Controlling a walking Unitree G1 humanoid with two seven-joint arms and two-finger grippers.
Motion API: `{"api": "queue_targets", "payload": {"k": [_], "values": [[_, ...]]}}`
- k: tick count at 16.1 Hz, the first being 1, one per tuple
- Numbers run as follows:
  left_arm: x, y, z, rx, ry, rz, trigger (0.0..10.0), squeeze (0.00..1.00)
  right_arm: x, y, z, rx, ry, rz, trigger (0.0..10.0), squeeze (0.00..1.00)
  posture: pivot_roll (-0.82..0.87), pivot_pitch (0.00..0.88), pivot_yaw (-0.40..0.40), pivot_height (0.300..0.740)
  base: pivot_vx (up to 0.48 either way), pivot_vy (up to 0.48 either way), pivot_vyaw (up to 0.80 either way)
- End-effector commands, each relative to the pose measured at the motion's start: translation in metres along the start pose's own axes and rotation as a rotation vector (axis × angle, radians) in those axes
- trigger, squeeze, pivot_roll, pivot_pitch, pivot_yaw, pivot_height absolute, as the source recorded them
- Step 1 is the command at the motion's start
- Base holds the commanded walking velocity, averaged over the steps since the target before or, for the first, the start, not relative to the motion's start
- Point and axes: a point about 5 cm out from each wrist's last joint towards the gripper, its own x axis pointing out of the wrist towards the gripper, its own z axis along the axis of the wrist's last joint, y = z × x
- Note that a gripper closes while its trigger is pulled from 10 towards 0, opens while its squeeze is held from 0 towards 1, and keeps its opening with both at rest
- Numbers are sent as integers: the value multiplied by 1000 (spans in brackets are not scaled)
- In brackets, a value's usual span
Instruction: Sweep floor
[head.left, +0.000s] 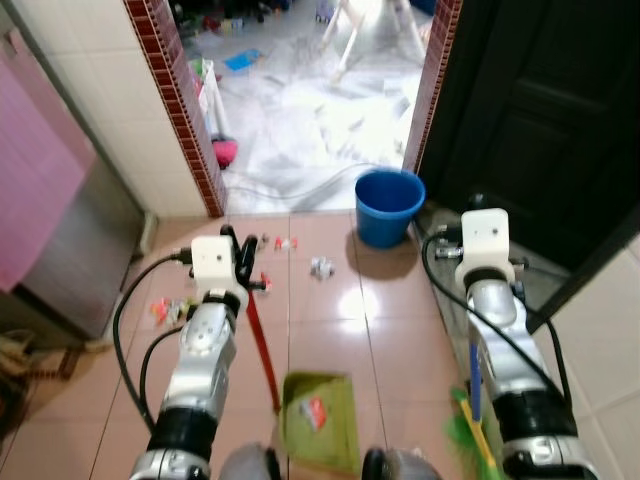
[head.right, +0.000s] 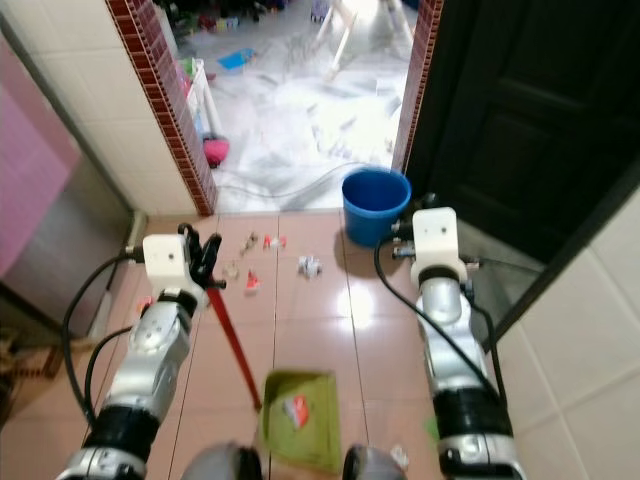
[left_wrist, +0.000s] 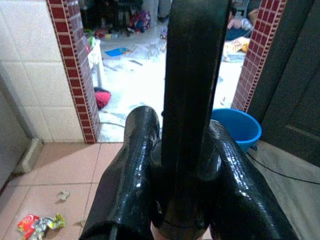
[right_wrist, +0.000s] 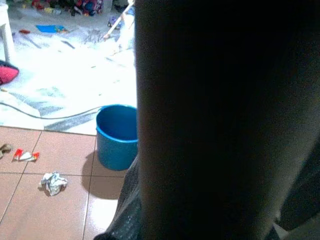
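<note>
Left gripper (head.left: 243, 262): we clamp red dustpan handle (head.left: 262, 345), steadying green plastic dustpan (head.left: 320, 420) near | right gripper (head.left: 472, 385): jaws untellable, beside blue-handled green broom (head.left: 474, 415) | crumpled white paper (head.left: 321, 267) far, unswept.

Both our arms reach forward and down, elbows bent. Left gripper (head.right: 208, 262) has its fingers (left_wrist: 125, 185) clamped around the red handle (head.right: 232, 340). Right gripper's camera is blocked dark, so its grip is unclear.

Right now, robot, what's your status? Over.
Left gripper shut on red dustpan handle; green dustpan holds a wrapper. Scraps on tiles ahead. Blue bucket by doorway.
</note>
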Motion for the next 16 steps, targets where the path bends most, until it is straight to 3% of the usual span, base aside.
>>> {"api": "queue_targets", "payload": {"k": [1,5,10,14,16], "values": [[2,0,7,0,-31,-2,10000,0,1,-1,4,-4,-3,-2,10000,0,-112,0,61,740,0,0,0],[3,1,6,-4,-27,4,10000,0,1,0,4,-5,-1,2,10000,0,-114,0,57,740,-279,0,0],[5,1,5,23,-58,51,10000,0,2,-1,4,4,7,-1,10000,0,-118,0,53,740,0,0,0],[16,-4,2,76,-77,115,10000,0,9,-3,-1,225,122,-78,10000,0,-124,0,54,740,0,0,0],[16,-11,0,67,-67,94,10000,0,10,-3,1,278,121,-84,10000,0,-125,0,56,740,0,0,0]]}}
